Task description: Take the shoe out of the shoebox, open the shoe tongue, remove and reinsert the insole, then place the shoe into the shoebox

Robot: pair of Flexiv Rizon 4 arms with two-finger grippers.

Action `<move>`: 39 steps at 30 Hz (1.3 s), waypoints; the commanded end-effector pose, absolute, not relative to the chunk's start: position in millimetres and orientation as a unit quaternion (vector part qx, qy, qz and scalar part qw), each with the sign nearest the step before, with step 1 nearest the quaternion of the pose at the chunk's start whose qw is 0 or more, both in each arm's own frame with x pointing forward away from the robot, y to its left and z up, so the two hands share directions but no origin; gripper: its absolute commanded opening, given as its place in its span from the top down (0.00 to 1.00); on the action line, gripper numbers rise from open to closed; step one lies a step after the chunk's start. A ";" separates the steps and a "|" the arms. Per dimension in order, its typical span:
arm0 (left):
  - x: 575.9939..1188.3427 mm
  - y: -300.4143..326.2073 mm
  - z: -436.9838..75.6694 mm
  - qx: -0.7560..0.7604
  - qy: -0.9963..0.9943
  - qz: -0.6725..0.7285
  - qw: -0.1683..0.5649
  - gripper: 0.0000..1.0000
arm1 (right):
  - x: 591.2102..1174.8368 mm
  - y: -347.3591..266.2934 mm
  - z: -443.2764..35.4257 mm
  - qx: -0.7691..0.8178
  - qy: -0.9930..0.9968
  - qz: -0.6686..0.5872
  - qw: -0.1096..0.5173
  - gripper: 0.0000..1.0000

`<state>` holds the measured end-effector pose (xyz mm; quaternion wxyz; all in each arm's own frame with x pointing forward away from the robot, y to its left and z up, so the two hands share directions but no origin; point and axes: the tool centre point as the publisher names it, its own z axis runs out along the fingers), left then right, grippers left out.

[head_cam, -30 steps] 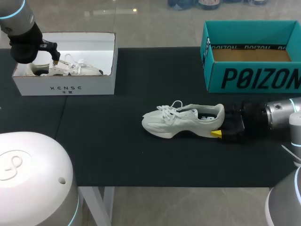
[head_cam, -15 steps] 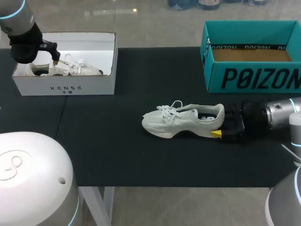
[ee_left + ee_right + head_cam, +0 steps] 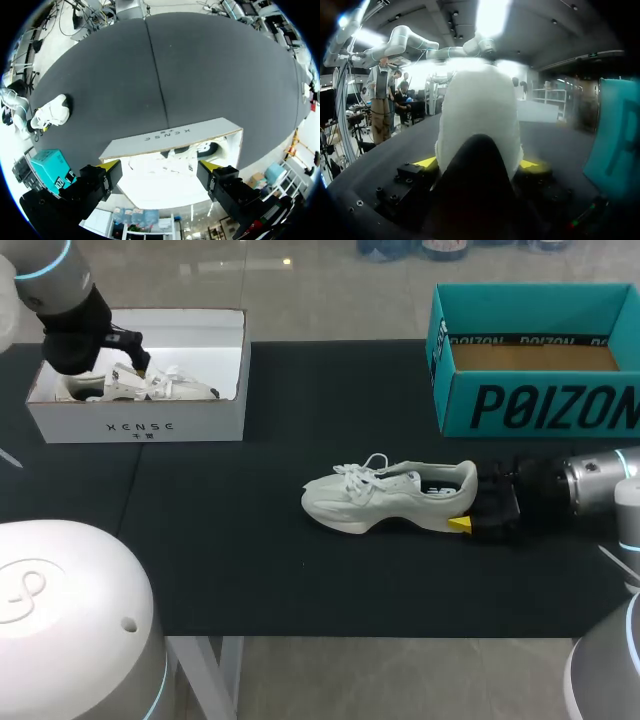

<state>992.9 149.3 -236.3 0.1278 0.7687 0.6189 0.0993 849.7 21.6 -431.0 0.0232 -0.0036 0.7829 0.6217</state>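
Mid-frame, your right gripper (image 3: 464, 508) clamps the shoe (image 3: 385, 497) by its heel; upper left, your left gripper (image 3: 132, 360) hangs spread above a box (image 3: 140, 425).

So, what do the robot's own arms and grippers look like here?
The left arm and right arm have pale silver-grey rounded links with glowing cyan rings and black wrist sections. The left gripper and right gripper have blocky black bodies with small screw holes, and each has two fingers tipped in bright yellow.
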 end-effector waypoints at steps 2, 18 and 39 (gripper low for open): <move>984.0 88.0 -237.7 0.773 0.614 0.105 0.118 0.00 | 850.2 23.8 -435.8 -0.003 0.783 0.621 0.022 1.00; 954.9 -46.4 -241.8 0.790 0.599 0.079 0.099 0.00 | 850.2 23.8 -435.8 -0.003 0.783 0.621 0.022 1.00; 962.0 -63.1 -251.3 0.365 0.912 0.085 0.169 0.00 | 850.2 23.8 -435.8 -0.003 0.783 0.621 0.022 1.00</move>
